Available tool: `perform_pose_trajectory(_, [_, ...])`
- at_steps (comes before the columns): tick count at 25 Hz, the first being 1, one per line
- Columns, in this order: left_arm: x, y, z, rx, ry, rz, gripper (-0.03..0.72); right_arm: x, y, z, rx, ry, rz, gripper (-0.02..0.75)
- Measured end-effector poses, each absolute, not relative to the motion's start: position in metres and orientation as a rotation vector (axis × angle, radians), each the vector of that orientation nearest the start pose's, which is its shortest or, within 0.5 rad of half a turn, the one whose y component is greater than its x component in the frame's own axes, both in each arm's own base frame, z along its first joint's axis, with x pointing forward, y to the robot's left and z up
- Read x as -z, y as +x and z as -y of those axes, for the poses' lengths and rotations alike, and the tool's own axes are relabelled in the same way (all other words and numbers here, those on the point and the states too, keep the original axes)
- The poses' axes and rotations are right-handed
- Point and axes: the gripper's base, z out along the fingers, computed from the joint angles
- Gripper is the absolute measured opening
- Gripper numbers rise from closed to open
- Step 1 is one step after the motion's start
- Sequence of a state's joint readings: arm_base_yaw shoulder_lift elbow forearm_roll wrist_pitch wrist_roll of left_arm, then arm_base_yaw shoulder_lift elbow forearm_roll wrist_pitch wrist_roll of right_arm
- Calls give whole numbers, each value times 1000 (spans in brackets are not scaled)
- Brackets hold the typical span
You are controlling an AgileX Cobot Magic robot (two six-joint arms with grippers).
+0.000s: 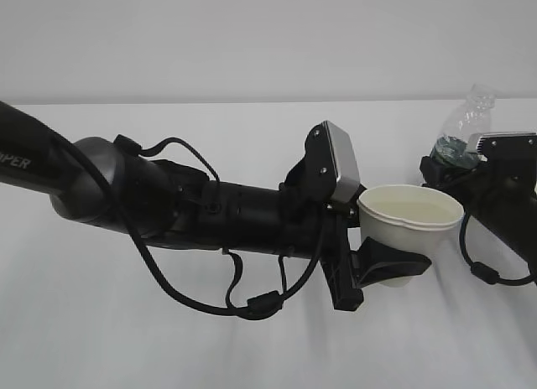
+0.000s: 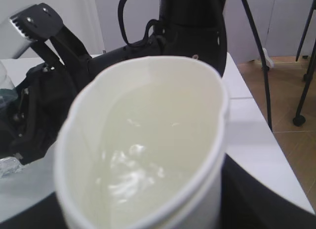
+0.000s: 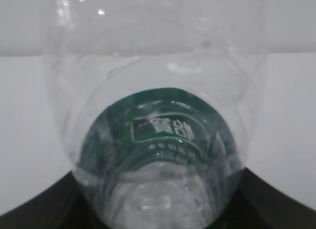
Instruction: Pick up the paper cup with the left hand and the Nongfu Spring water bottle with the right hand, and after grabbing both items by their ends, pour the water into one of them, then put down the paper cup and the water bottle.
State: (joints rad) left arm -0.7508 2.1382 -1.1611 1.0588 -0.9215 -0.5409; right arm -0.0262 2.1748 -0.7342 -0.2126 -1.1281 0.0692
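On the left of the exterior view we see the left hand (image 1: 382, 267), the thick cable-wrapped arm, reaching across the white table (image 1: 126, 347) with its jaws pinched around the lower part of the paper cup (image 1: 409, 230). The cup is lifted clear of the table and stands roughly upright. Its rim is squeezed slightly out of round, as the left wrist view shows, and water (image 2: 143, 160) lies in the bottom of it, glinting against the pale inside.

Further right, the right hand (image 1: 470, 167) holds the Nongfu Spring water bottle (image 1: 466, 125) near its base, jaws closed on the ribbed body by the green label. The bottle leans with its open neck pointing up and away from the cup, near it but not over it. In the right wrist view the bottle looks empty or nearly so; we cannot be sure.

We judge the pour to be finished, since water is in the cup and the bottle is tipped back. What remains is the putting down. That calls for lowering each arm until cup and bottle stand flat on the table, keeping the cup level so nothing spills, and only then spreading the jaws.
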Motion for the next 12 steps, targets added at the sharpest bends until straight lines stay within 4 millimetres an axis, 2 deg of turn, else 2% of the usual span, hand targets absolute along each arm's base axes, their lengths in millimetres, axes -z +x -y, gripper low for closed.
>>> perform_pose_trajectory(12, [-139,265,334,1038,1383,-1342,414,-62,355,-8,-139,-134,-1823,447])
